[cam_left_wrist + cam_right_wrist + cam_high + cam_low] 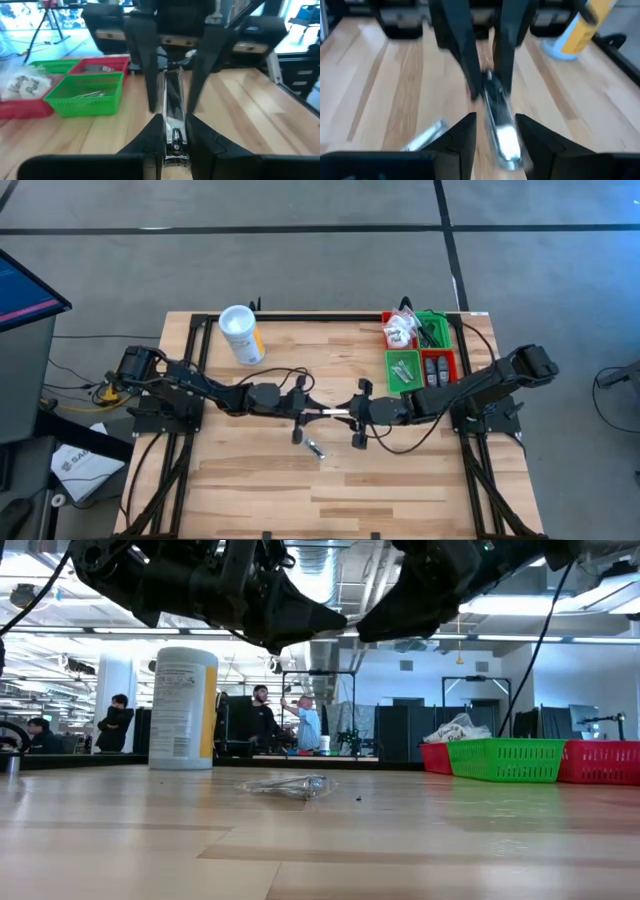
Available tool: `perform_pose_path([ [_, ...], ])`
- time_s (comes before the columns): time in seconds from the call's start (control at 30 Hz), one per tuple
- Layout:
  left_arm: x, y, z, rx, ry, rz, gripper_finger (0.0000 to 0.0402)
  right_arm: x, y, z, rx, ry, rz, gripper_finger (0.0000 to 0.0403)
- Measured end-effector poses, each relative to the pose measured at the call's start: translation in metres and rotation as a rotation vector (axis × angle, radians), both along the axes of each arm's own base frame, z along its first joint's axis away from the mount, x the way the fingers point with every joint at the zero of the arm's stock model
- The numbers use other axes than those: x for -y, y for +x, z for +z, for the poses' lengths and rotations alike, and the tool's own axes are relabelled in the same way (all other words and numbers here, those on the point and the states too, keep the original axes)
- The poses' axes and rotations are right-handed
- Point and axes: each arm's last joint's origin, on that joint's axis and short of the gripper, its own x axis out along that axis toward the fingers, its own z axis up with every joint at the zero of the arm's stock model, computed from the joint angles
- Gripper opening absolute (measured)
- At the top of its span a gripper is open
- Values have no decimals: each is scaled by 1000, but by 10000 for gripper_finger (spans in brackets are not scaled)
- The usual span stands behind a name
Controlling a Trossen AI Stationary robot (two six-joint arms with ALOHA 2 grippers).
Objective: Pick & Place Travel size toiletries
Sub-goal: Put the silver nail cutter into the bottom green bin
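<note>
Both arms meet over the middle of the surface [250, 480], tip to tip. The left tool [304, 413] comes in from nine o'clock and the right tool [357, 412] from three o'clock, with a slim clear-wrapped packet [331, 412] bridging the gap between them. In the left wrist view the left tool [172, 131] is narrow and closed on the near end of the packet [173, 107], while the other tool's fingers [146, 75] are still apart around the far end. The right wrist view shows the same from the other side: the right tool [496, 134] is still part open around the packet [499, 115]. The step in hand looks like a hand-over in mid-air.

To do it well, only one tool should let go, and only once the other's hold is firm. If the packet is bound for the bins, the right tool should keep it, since the green bin [405, 370] and red bin [439, 368] sit at about one o'clock on its side. The releasing tool should open slowly, then back straight away along the packet's length so the wrapper is not dragged.

Another small dark item [314, 448] lies on the surface just toward six o'clock of the hand-over. The white canister [241, 334] lies toward eleven o'clock, well apart.
</note>
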Motion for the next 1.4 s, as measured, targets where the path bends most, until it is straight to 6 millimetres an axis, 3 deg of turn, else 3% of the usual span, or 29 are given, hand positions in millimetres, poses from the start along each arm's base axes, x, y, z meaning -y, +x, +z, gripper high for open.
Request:
perform_pose_path([
  [0.47,1,0,0,-7,7,-32,48,1,2,1,15,-2,0,116],
  [0.77,1,0,-1,-11,14,-42,49,0,2,1,11,3,19,44],
  [0.97,1,0,-1,-11,14,-41,52,1,2,1,10,6,27,39],
  [1.4,-2,0,-1,-10,29,54,118,7,2,-1,-9,19,-9,39],
])
